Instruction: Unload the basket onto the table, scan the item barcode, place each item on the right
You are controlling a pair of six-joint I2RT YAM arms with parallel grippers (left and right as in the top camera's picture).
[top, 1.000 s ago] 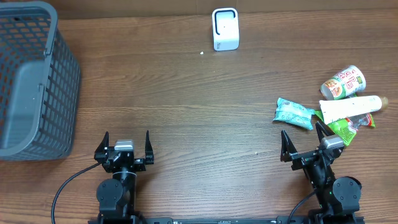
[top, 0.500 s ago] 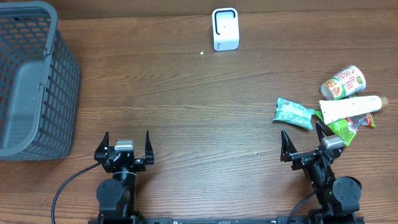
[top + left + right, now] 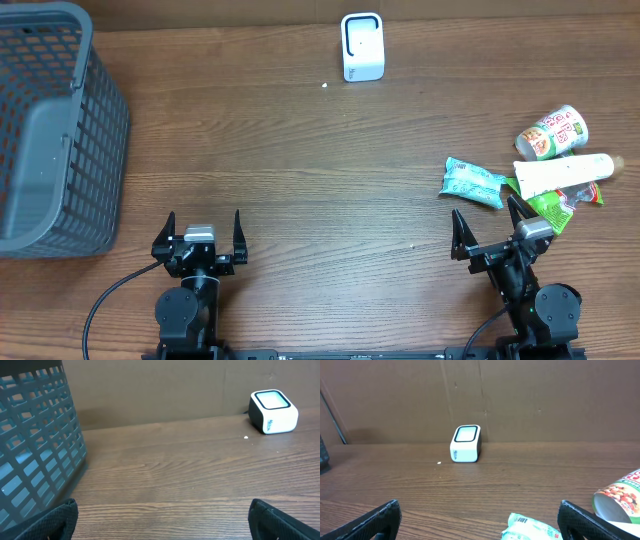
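Over on the right side of the wooden table (image 3: 300, 170) sits the cluster of items: a teal packet (image 3: 473, 182) lying flat at the near-left of the group, a white tube (image 3: 560, 173) lying crosswise with its brown cap to the right, a green packet (image 3: 550, 209) tucked partly under the tube, and a cup (image 3: 551, 133) on its side with a red, green and white label. From the right wrist camera, a small barcode (image 3: 522, 520) shows on the teal packet's upper face, and the cup's lettering is cut off at the frame edge, not readable. The white scanner (image 3: 362, 46) stands at the far edge, its small side marking too tiny to read. A grey basket (image 3: 100, 110) fills the far-left corner. Both arms sit low at the near edge, pointing toward the far side. Left gripper (image 3: 204, 216) has its fingers spread wide, nothing between them. Right gripper (image 3: 484, 208), just near the teal and green packets, is spread wide and empty too.
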